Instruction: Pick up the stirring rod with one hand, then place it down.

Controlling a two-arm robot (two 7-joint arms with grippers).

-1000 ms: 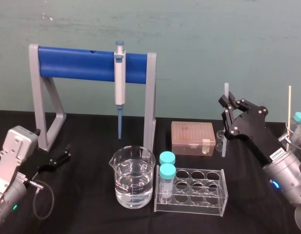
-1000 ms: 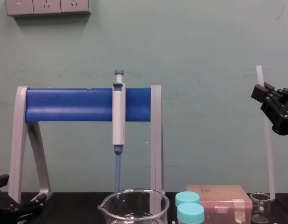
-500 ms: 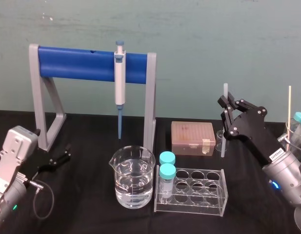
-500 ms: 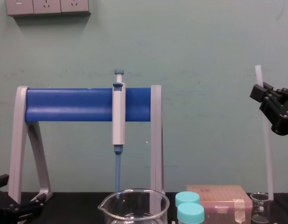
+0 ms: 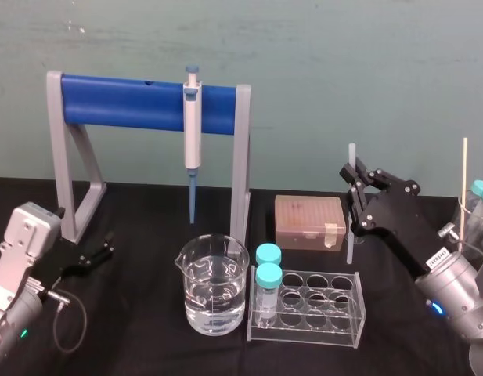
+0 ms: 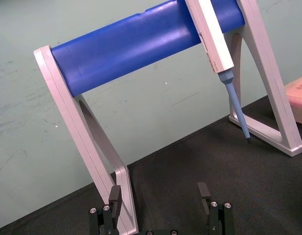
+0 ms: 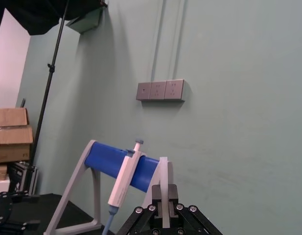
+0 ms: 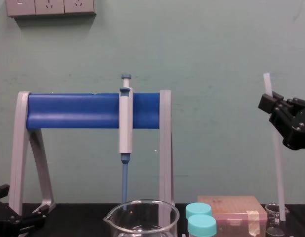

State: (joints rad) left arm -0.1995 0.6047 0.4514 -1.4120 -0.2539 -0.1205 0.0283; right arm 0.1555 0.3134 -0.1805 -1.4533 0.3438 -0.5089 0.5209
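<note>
The stirring rod (image 5: 351, 211) is a thin translucent white stick held nearly upright, its top leaning slightly to the left in the chest view. My right gripper (image 5: 355, 178) is shut on its upper part, above the table at the right. From the chest, the stirring rod (image 8: 275, 158) runs from above the right gripper (image 8: 270, 102) down to the small glass beaker (image 8: 275, 220); whether its tip is inside the beaker I cannot tell. The right wrist view shows the stirring rod (image 7: 163, 188) clamped between the black fingers. My left gripper (image 5: 105, 248) rests open at the table's left, fingers apart around the left gripper's gap (image 6: 159, 194).
A grey stand with a blue bar (image 5: 124, 102) holds a pipette (image 5: 192, 133) at the back. In front stand a large water beaker (image 5: 213, 286), a clear tube rack (image 5: 319, 309) with two teal-capped tubes (image 5: 267, 278), and a pink box (image 5: 309, 222). A thin wooden stick (image 5: 463, 180) rises at far right.
My right gripper has moved left and a little lower, carrying the stirring rod with it. The left arm has not moved.
</note>
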